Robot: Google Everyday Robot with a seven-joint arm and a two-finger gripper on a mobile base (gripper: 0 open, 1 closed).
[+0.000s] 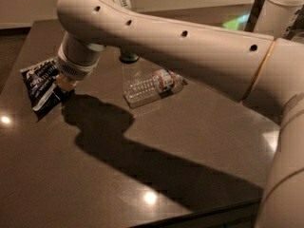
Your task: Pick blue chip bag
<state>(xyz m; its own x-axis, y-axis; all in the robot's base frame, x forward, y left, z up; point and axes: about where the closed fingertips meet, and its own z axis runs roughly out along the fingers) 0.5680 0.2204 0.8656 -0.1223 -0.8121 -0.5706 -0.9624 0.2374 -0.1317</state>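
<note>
Dark-blue crumpled foil chip bag with white lettering lies flat near the left edge of a dark, glossy brown tabletop. At the bag's right edge, the robot's gripper points down from a thick white wrist. Only a pale yellowish part of it shows below the wrist, right at the bag. I cannot tell whether the gripper is released or clenched, because the wrist hides it. A broad black shadow spreads across the table from under the gripper towards the lower right.

Further right, the bottom of a small green can peeks out beneath the big white jointed arm, which covers most of the can. Just in front of the can, a clear ribbed plastic bottle with a red-and-blue label lies on its side. Both are well apart from the bag. The arm runs on to the robot's white body at the far right.
</note>
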